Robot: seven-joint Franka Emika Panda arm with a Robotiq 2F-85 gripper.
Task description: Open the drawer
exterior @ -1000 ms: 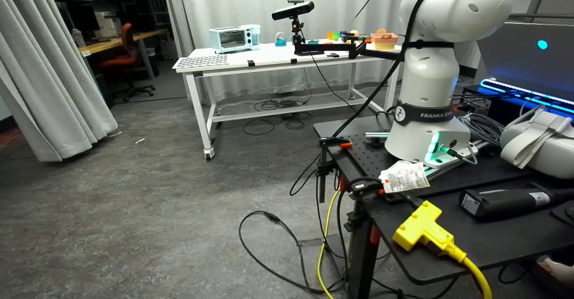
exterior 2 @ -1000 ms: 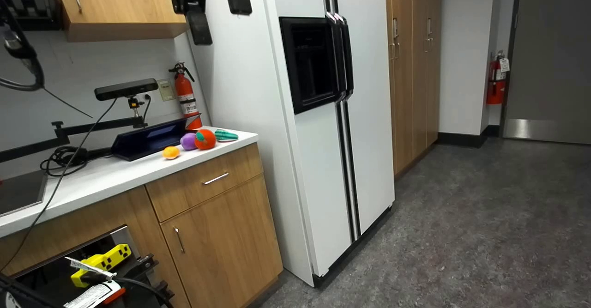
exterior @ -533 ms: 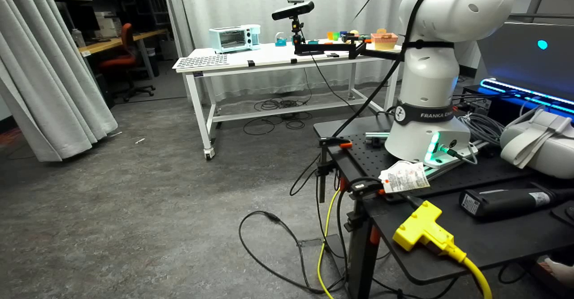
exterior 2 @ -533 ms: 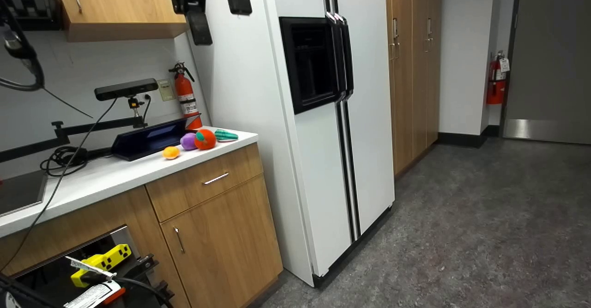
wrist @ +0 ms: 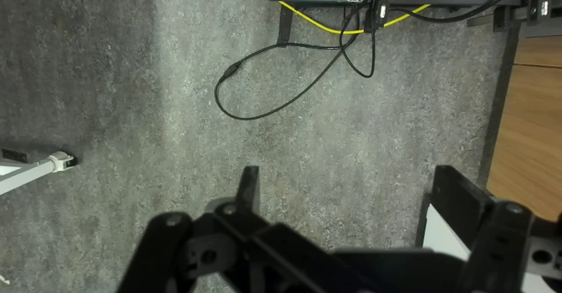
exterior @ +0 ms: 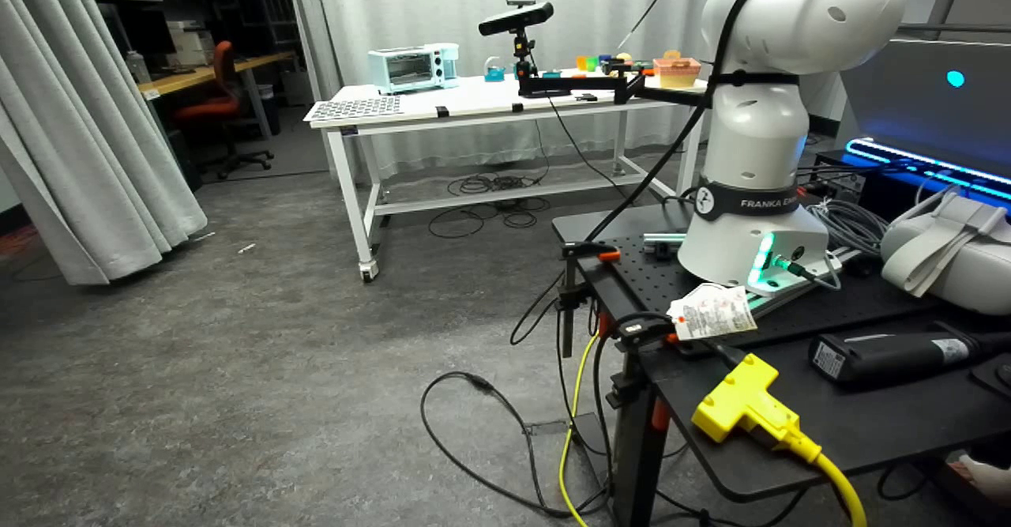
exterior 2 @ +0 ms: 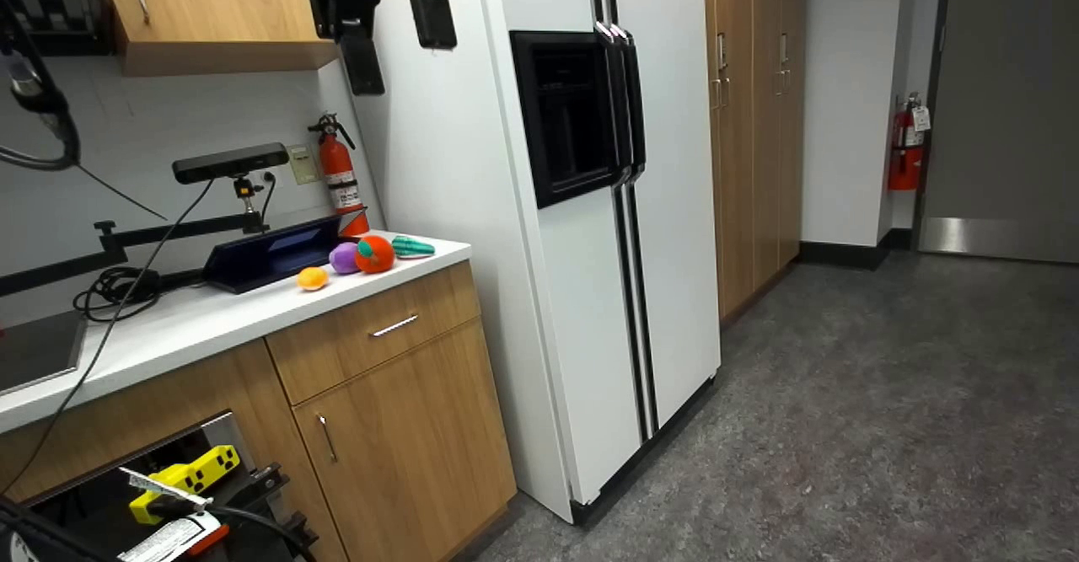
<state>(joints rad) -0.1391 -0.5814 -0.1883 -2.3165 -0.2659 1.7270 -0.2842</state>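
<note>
Kitchen corner showing a closed drawer (exterior 2: 358,345)

White countertop (exterior 2: 211,318) is ending beside a side-by-side refrigerator (exterior 2: 573,292). Under that end, the wood-fronted drawer is sitting flush above a cabinet door (exterior 2: 413,436), its inside not showing. A silver bar handle (exterior 2: 394,326) is standing out from its face, presumably so it can be hooked or pinched for pulling.

The Robotiq gripper (wrist: 347,181) is hovering well apart from that handle, its fingers (wrist: 459,200) standing wide apart with nothing between them; gray floor (wrist: 351,121) is showing through the gap in the wrist view. Such a spread is suiting a slim bar, I judge, though lowering and lining up are needing to come first.

A toy tomato (exterior 2: 375,254) and an orange toy fruit (exterior 2: 312,279) are resting on the countertop, so the drawer is likely having free passage beneath them. The refrigerator's side panel (exterior 2: 455,166) is rising just beside the drawer's end, probably tightening sideways room. Outward, the floor is seemingly leaving travel; a black cable (wrist: 231,70) is looping elsewhere on it.
</note>
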